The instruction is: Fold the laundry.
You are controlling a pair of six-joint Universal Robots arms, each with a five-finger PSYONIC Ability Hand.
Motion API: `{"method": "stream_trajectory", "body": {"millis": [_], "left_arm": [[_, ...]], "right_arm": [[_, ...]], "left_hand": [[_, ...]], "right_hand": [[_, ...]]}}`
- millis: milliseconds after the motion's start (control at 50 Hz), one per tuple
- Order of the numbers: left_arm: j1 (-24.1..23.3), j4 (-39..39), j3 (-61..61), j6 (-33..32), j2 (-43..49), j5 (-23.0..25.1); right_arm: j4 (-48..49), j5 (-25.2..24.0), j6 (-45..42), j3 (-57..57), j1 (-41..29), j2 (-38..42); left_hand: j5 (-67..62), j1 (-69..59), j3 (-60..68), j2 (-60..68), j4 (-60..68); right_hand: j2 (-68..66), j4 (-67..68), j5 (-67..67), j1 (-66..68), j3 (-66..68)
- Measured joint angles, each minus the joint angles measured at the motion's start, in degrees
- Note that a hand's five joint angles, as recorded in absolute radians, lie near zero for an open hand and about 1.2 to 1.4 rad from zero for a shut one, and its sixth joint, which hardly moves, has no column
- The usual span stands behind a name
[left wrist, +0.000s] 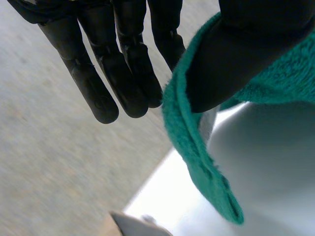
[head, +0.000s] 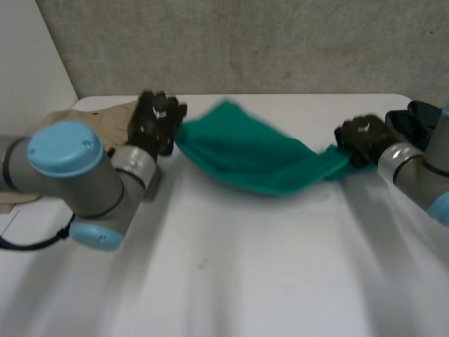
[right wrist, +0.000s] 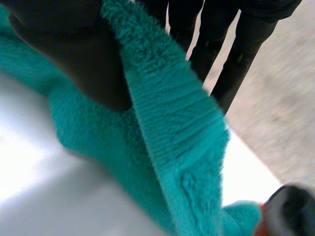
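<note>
Pinching the green towel (head: pixel 252 158) at 2 opposite ends, the left hand (head: pixel 158 121) and right hand (head: pixel 363 139) stretch it out unfolded, so all folding apparently remains.

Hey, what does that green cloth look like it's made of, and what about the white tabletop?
The green towel looks like terry cloth: matte, fuzzy pile with a ribbed woven band near its edge. The table seems to be smooth white laminate or painted board, slightly glossy from its soft sheen; I can't tell which.

Towel (head: pixel 252 158) strung between left hand (head: pixel 156 121) and right hand (head: pixel 365 139), over table (head: pixel 245 281), brown paper bag beside left hand
</note>
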State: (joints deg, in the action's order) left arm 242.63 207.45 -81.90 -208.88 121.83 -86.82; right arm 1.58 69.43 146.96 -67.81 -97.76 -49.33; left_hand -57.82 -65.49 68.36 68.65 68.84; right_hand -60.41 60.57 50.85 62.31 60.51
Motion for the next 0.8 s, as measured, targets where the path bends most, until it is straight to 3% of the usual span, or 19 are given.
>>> {"method": "stream_trajectory", "body": {"millis": [60,100,240,500,660,700,800], "left_arm": [[0.09,-1.12,-2.72,0.57,-0.67,0.04],[0.26,-1.86,-4.5,1.09,-1.89,0.08],[0.91,-2.92,-8.92,2.99,-6.67,0.31],[1.4,-2.94,-11.05,3.8,-8.79,0.25],[1.82,-3.42,-11.59,3.77,-9.01,0.24],[1.85,-3.56,-11.64,3.78,-9.12,0.24],[1.9,-4.15,-11.86,3.84,-9.54,0.21]], "right_arm": [[-3.02,0.19,-1.32,-0.9,0.22,0.42],[-4.89,0.25,-1.98,-1.45,0.35,0.09],[-9.5,0.09,-4.09,-3.42,2.2,-1.99],[-9.5,1.89,-12.81,-6.4,6.58,-2.63],[-9.32,3.36,-13.5,-7.14,8.05,-4.13],[-9.3,3.39,-13.41,-7.2,8.24,-4.29],[-8.78,3.08,-13.21,-7.6,8.77,-3.95]], "left_hand": [[0.0,0.0,0.0,0.0,0.0],[0.0,0.0,0.0,0.0,0.0],[0.0,0.0,0.0,0.0,0.0],[0.0,0.0,0.0,0.0,0.0],[0.0,0.0,0.0,0.0,0.0],[0.0,0.0,0.0,0.0,0.0],[0.0,0.0,0.0,0.0,0.0]], "right_hand": [[13.17,-13.05,-13.46,-14.81,-13.01],[15.74,-15.98,-17.12,-17.61,-15.64],[16.85,-17.73,-19.24,-18.59,-16.89],[17.05,-18.1,-19.56,-20.08,-17.38],[29.02,-29.37,-30.96,-31.15,-29.07],[27.91,-28.13,-28.99,-29.87,-27.91],[-2.06,1.24,0.87,-2.5,1.41]]}}
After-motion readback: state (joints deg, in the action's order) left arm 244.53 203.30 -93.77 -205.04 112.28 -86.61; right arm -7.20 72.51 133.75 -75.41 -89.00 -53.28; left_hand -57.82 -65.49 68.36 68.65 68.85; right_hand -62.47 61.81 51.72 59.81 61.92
